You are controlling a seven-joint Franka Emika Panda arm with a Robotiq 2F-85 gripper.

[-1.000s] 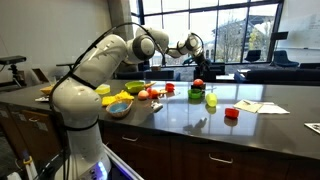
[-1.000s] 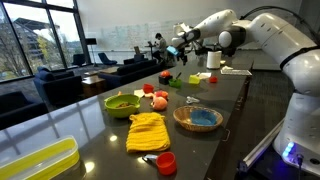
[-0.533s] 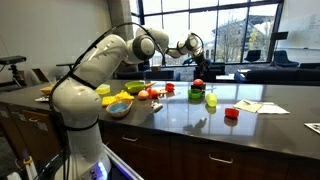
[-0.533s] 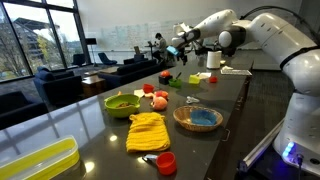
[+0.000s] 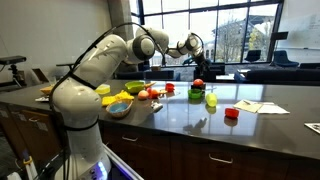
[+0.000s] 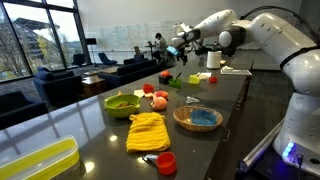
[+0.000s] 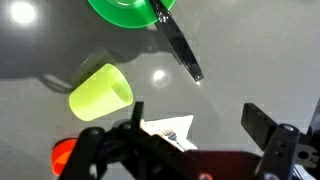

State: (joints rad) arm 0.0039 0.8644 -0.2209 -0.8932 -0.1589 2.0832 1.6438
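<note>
Dark countertop point(image 7: 250, 60): bears all items listed. Green dish point(image 7: 125, 8): beyond the lime cup point(image 7: 100, 92) at the top edge of the wrist view, partly cut off. Gripper point(image 7: 197, 128): raised well above the counter in both exterior views point(image 5: 193, 45), jaws spread wide, holding nothing. The lime cup lies on its side, off to the left-finger side and slightly ahead, its long axis roughly parallel to the line between the fingers. Dark utensil point(image 7: 180, 45): right of the cup, slanting away from the dish. White card point(image 7: 172, 130): right of the cup, under the jaws. Red object point(image 7: 63, 155): just below the cup, partly hidden.
</note>
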